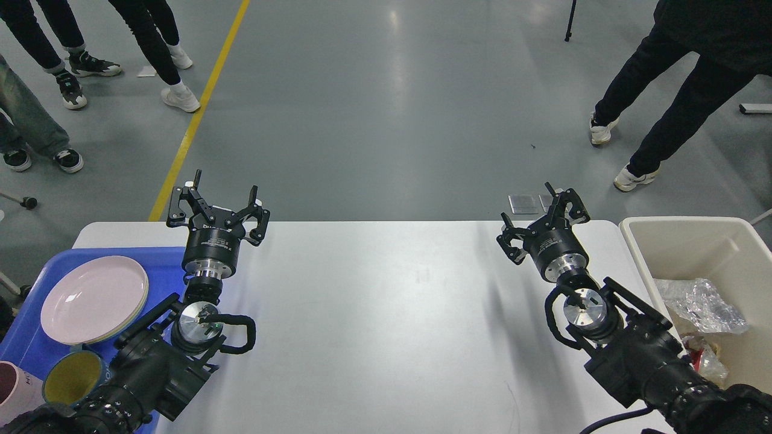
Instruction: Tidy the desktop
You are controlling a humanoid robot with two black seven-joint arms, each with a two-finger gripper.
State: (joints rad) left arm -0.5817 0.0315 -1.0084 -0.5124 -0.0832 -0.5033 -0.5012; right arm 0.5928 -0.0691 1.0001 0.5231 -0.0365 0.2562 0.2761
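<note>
The left pincer (218, 203) hangs over the far left edge of the counter (386, 313), its two fingers spread wide with nothing between them. The right pincer (544, 221) sits above the far right corner, tilted a little, its fingers also spread and empty. Both black arms reach in from the near side, the left one crossing the corner of a blue tray (27, 340).

Between the two arms the counter, a wide white top with rounded corners, fills the middle of the scene, smooth and pale under the lights. The blue tray lies on its left end and carries a pink plate (93, 298); nearer, a cup with a yellow inside (71, 378) stands beside a pale mug (15, 392) at the very edge of sight. Just off the right end stands a beige bin (693, 241) with crumpled clear plastic (699, 304) in it.

Beyond the counter, on the grey floor, runs a yellow line (199, 108), and people's legs stand at the far left and far right.
</note>
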